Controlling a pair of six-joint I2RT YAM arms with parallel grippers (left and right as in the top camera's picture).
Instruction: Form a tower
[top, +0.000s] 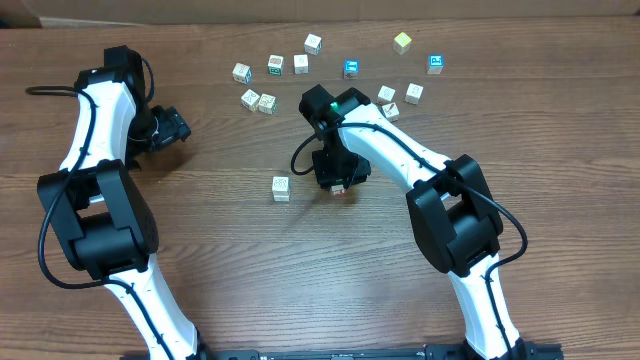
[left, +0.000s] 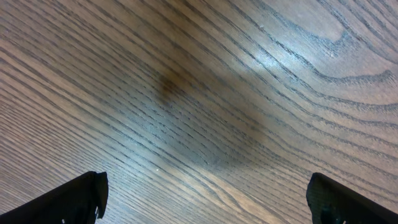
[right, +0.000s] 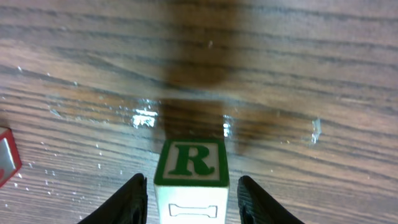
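Jaws of the left gripper (top: 168, 128) stand spread as wide as they go and hold nothing. They hang over bare table (left: 199, 93) toward its left side, well apart from every cube.

Further right, about mid-table, a tower of two pale cubes stands by itself. Just right of it the right gripper (top: 335, 178) points down over a single cube and hides it from overhead. In the right wrist view this cube, printed with a green R, stands between the two fingers (right: 134, 199). A thin gap shows on each side, so the jaws look partly open, straddling the cube rather than pinching it. A red-edged cube (right: 6, 155) peeks in at that view's left border.

The tower's cubes should be light, hard and stiff, with smooth flat faces that could slip under a skewed pinch. The sound hold is square on two opposite side faces, about mid-height. A column one cube wide will tip at a sideways nudge, so any release wants to go straight up.

The tower holds two cubes. Overhead, the loose pale cubes (top: 267, 103) lie strewn toward the far edge. Among those lie two blue-faced cubes (top: 351, 68) and one yellow cube (top: 402, 41).
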